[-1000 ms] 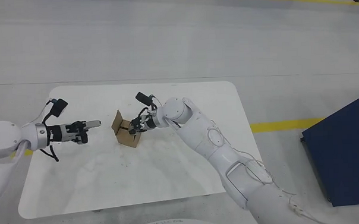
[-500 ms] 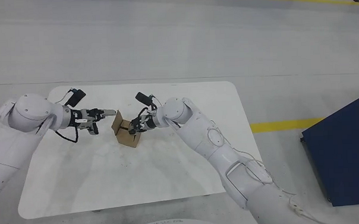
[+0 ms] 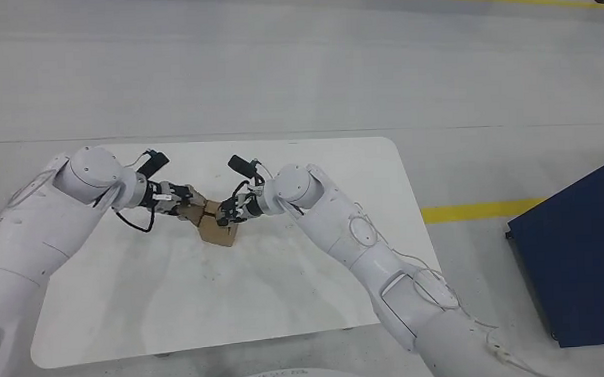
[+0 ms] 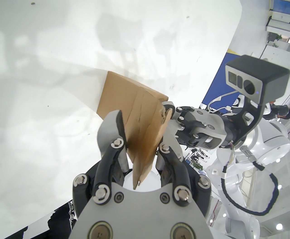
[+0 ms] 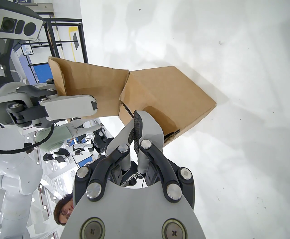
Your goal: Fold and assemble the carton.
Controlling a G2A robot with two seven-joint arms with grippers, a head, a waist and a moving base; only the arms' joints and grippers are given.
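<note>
The carton (image 3: 215, 223) is sitting near the middle of the table (image 3: 286, 289), partly erected, with one long flap (image 5: 90, 83) sticking out from its body toward the left arm. The left gripper (image 4: 140, 129) is straddling that flap. Its fingers are standing apart with the cardboard slanting between them, and one pad (image 4: 121, 133) is touching the face, so it is probably not clamping yet. On the opposite side the right gripper (image 5: 136, 120) is bracing the body, its fingers drawn narrow and resting shut against the carton, with no cardboard between them. The step in hand is likely folding the flap inward. To do it well, the left fingers should be closing squarely on the flap close to its crease rather than at the free end, so the board is bending along the score and not buckling. The right arm should be anchoring the body against the table, since the light carton is likely to slide or tip under a sideways push.
</note>
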